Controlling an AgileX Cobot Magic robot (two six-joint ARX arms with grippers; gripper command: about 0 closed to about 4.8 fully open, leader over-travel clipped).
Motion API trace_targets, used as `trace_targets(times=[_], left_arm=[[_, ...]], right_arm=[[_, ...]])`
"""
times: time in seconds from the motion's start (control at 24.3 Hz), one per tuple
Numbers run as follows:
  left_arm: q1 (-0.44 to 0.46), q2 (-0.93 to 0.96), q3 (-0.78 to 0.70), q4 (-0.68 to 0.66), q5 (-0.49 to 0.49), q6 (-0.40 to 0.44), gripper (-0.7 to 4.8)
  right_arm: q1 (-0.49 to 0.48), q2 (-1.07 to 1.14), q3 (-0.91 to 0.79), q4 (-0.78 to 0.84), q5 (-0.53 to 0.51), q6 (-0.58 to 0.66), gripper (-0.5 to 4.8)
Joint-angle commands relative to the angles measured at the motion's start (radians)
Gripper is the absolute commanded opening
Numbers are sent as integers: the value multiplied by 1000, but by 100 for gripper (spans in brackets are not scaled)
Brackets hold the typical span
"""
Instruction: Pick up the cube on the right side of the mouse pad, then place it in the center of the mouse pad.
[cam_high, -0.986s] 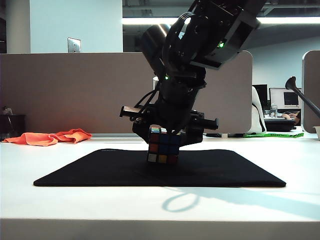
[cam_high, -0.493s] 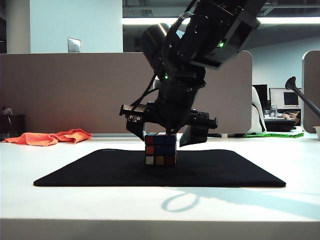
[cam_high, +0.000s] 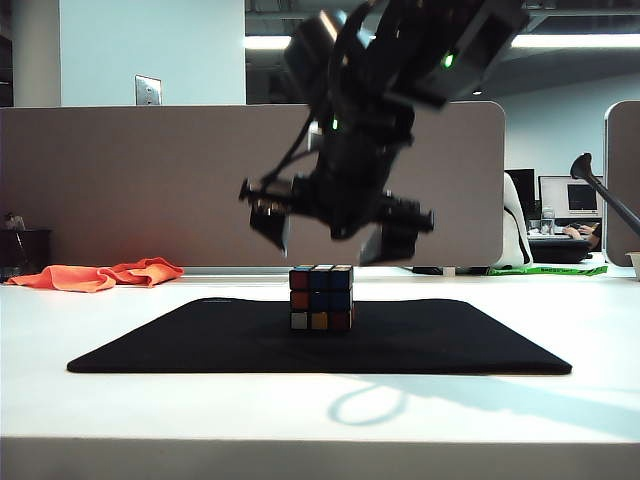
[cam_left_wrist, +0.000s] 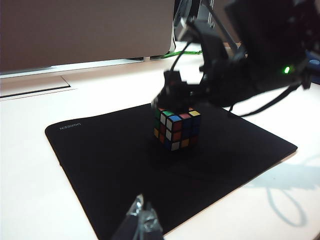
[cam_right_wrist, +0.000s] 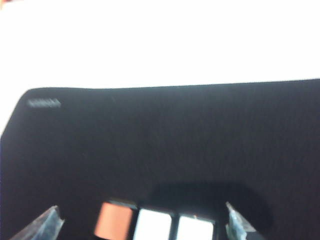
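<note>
Nearest to me, the white bench (cam_high: 120, 410) runs bare up to the front edge of the mouse pad (cam_high: 450, 345), a wide black mat lying flat across its middle. The left pincer (cam_left_wrist: 142, 225) barely shows, only metal fingertips poking in low at the near edge of the pad in its own wrist view; I cannot tell whether it is open or closed.

The cube (cam_high: 321, 298) sits upright about the center of the mouse pad, resting on the mat with nothing touching it. Its front face shows red, blue, orange, yellow and white stickers.

Straight above it hangs the right pincer (cam_high: 335, 230), blurred, its two fingers spread wide and holding nothing, with a clear gap of air between their tips and the top of the cube. From its wrist camera the fingertips (cam_right_wrist: 47, 222) flank the cube's top face without contact.

Farther back on the left lies a crumpled orange-red cloth (cam_high: 100, 273), well apart from the pad. Behind everything stands a beige partition (cam_high: 150, 180).
</note>
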Motion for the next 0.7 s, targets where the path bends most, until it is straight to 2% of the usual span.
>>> trace_targets(times=[0.04,0.16,0.21,0.29,0.33,0.37,0.53,0.62,0.7], left_arm=[[1,1,3,6,0,-4,-6],[1,1,3,7,-2,-4,-6],[1,1,3,8,-11,-5,-6],[1,1,4,14,-39,-18,-6],[1,1,4,19,-45,-23,-6],[1,1,4,22,-46,-23,-6],[1,1,4,25,-64,-23,-6],[1,1,4,25,-81,-24,-6],[1,1,4,25,-114,-51,-6]], right_arm=[[1,-55,4,32,34,-69,436],[0,-131,4,57,99,-167,424],[0,-145,4,70,138,-183,386],[0,-178,4,94,252,-227,172],[0,-196,4,93,305,-255,47],[-4,-206,4,92,323,-284,-3],[-45,-270,3,48,307,-369,-5],[-81,-309,3,11,243,-422,-5],[-136,-349,2,-30,130,-450,-5]])
